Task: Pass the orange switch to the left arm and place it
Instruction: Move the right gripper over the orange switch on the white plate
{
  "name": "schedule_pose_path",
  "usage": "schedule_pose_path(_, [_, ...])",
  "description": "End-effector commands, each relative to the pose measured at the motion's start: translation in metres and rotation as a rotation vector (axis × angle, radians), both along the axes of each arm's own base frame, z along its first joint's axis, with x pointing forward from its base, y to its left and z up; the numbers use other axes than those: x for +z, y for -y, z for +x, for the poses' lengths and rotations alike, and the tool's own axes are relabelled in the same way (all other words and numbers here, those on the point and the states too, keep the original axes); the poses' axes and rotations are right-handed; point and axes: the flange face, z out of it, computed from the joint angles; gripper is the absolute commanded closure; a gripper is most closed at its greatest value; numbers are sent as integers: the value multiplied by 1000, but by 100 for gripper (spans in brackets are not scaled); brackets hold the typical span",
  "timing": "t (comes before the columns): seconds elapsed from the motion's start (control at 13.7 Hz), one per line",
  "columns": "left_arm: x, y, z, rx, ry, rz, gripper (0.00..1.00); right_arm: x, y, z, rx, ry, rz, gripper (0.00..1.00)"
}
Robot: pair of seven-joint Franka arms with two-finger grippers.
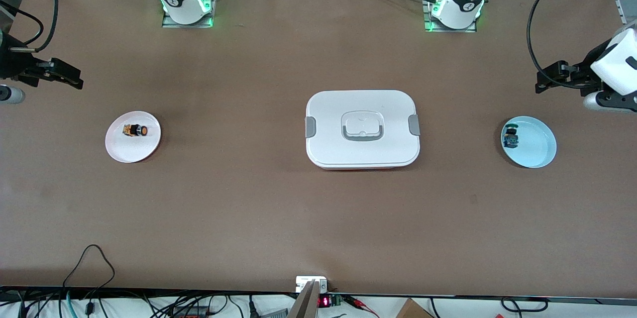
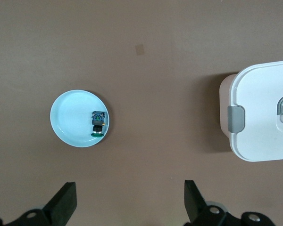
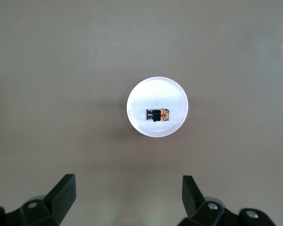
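Front view: both pincers (image 1: pixel 62 75) (image 1: pixel 550 78) raised, open.

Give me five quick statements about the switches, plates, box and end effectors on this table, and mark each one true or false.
1. The orange switch lies on the white plate. True.
2. The box has its lid off. False: the lid sits closed on it, with the grey clips at both ends.
3. The right end effector grips the orange switch. False: it is open and empty, up in the air at the right arm's end of the table.
4. The blue and green switch lies on the light blue plate. True.
5. The left end effector rests on the box. False: it hangs open near the light blue plate, apart from the box.
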Motion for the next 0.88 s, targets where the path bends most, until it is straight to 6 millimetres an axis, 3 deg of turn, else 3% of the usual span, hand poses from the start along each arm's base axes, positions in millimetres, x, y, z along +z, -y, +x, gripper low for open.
schedule_pose_path(0.0, [2, 6, -28, 8, 1, -13, 0, 7, 1, -4, -6, 0, 19, 0])
schedule_pose_path(0.29, [0, 5, -27, 9, 1, -14, 0, 1, 0, 1, -5, 0, 22, 0])
schedule_pose_path(0.44, [1, 3, -26, 12, 2, -14, 0, -27, -2, 16, 1, -34, 20, 0])
schedule_pose_path(0.8, [-1, 2, -25, 12, -1, -14, 0, -63, 0, 38, -2, -34, 27, 0])
